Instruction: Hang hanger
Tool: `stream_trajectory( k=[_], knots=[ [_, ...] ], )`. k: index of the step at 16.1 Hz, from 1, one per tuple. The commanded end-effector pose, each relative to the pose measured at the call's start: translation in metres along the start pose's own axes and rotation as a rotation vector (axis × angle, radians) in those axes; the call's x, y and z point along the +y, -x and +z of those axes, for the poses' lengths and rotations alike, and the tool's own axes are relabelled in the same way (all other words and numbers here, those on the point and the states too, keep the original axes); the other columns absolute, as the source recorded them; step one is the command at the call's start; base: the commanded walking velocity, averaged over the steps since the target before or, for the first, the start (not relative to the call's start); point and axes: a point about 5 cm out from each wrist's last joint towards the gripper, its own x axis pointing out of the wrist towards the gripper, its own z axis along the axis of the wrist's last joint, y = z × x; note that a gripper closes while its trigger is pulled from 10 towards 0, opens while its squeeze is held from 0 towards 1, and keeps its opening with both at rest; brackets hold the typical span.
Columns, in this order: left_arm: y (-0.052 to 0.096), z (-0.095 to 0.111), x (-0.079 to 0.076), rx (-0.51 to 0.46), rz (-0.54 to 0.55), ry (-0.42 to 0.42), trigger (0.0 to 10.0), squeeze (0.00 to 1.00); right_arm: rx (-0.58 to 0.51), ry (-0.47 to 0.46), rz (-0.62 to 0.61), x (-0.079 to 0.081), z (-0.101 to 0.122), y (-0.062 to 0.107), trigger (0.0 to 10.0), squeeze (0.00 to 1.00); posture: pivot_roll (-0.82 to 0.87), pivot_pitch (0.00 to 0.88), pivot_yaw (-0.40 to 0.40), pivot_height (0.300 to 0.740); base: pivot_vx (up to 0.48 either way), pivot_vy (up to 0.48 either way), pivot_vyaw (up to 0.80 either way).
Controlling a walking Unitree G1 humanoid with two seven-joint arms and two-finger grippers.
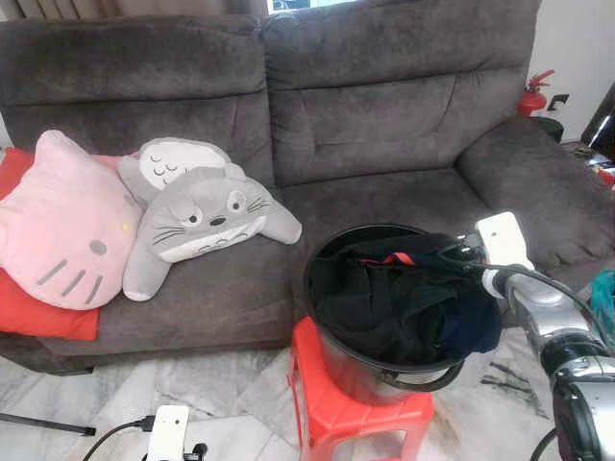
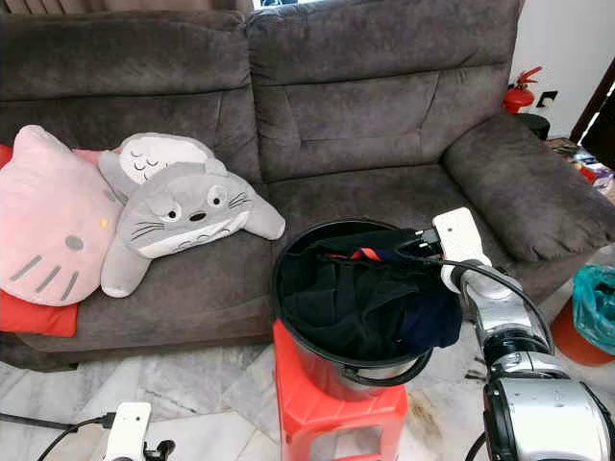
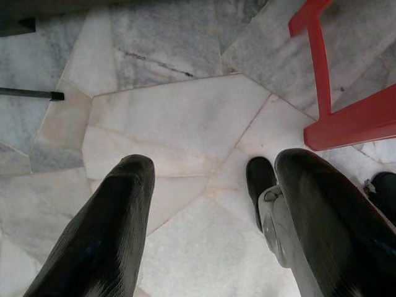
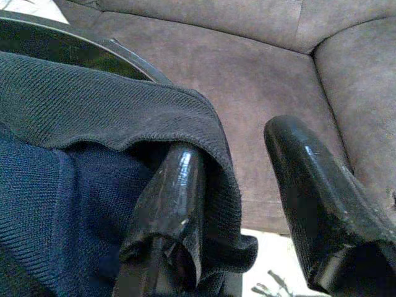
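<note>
A black bucket (image 1: 325,252) full of dark clothes (image 1: 394,303) stands on a red stool (image 1: 336,403) in front of the sofa. A small red piece (image 1: 405,257) shows among the clothes. My right gripper (image 4: 235,145) is at the bucket's right rim and open. One finger (image 4: 176,192) is tucked under the hem of a dark knit garment (image 4: 93,105), and the other finger (image 4: 309,179) stands outside it. My left gripper (image 3: 216,164) hangs low over the marble floor, open and holding nothing.
A grey sofa (image 1: 384,115) fills the back, with a pink cat cushion (image 1: 67,221) and a grey plush toy (image 1: 207,216) on its left seat. A red fire extinguisher (image 1: 534,94) stands at the far right. A teal bag (image 2: 596,298) lies right of the stool.
</note>
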Motion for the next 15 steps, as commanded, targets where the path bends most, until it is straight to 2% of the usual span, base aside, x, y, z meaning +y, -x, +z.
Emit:
stream_trajectory(
  k=[1, 15],
  knots=[
    [0.0011, -0.0046, 0.0053, 0.019, 0.014, -0.024, 10.0, 0.0, -0.004, -0.002, 0.002, 0.0, 0.0013, -0.0004, 0.0, 0.0, -0.08, 0.0, 0.059, 0.74, 0.0, 0.0, 0.0],
    [0.0016, -0.0054, 0.0084, 0.018, 0.025, -0.032, 10.0, 0.0, -0.004, -0.001, 0.025, 0.0067, -0.0028, -0.0008, 0.0, 0.0, -0.08, 0.0, 0.061, 0.74, 0.0, 0.0, 0.0]
  ],
)
